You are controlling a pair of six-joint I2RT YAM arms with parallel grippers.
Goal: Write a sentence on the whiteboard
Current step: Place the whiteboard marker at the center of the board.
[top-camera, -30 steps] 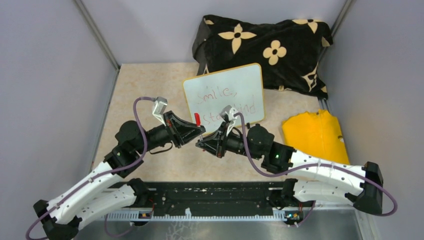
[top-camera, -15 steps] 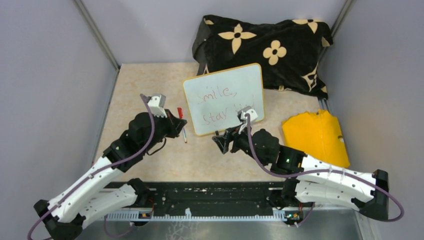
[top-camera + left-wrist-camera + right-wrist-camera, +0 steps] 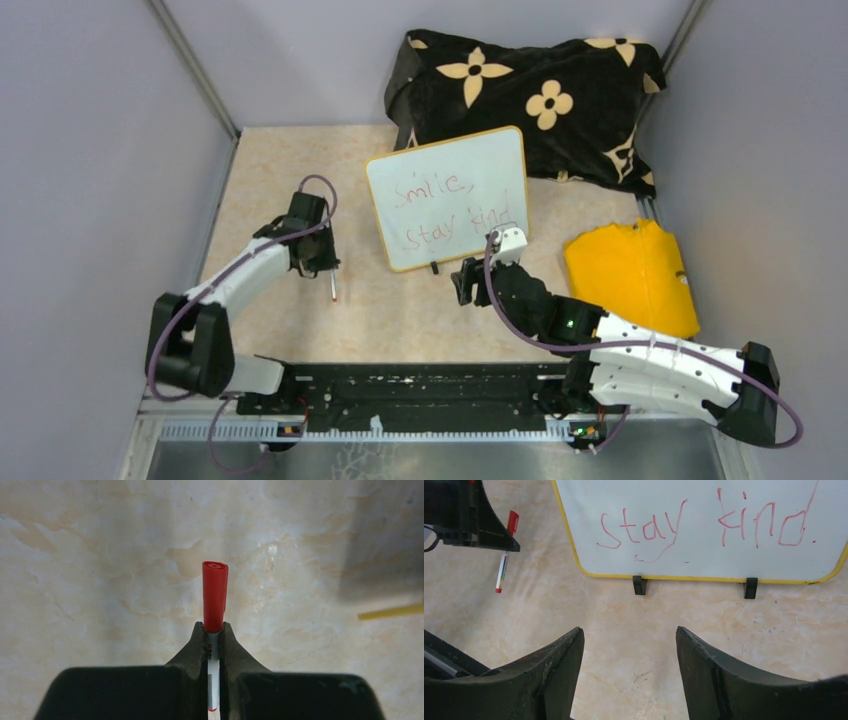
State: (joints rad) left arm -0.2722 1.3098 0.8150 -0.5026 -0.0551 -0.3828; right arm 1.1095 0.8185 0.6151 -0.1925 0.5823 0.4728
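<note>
In the lower centre of the frame the left gripper (image 3: 213,630) pinched the pale barrel of a red-capped marker (image 3: 215,595), whose cap pointed straight up over the beige mottled table (image 3: 100,580), while a thin yellow strip (image 3: 390,612) lay under a blurred grey patch (image 3: 380,555) at the right edge.

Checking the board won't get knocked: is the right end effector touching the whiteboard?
Apart. The right wrist view shows bare table between the open right end effector and the whiteboard's yellow bottom edge.

1 whiteboard (image 3: 447,197), 1 marker (image 3: 215,595)
</note>
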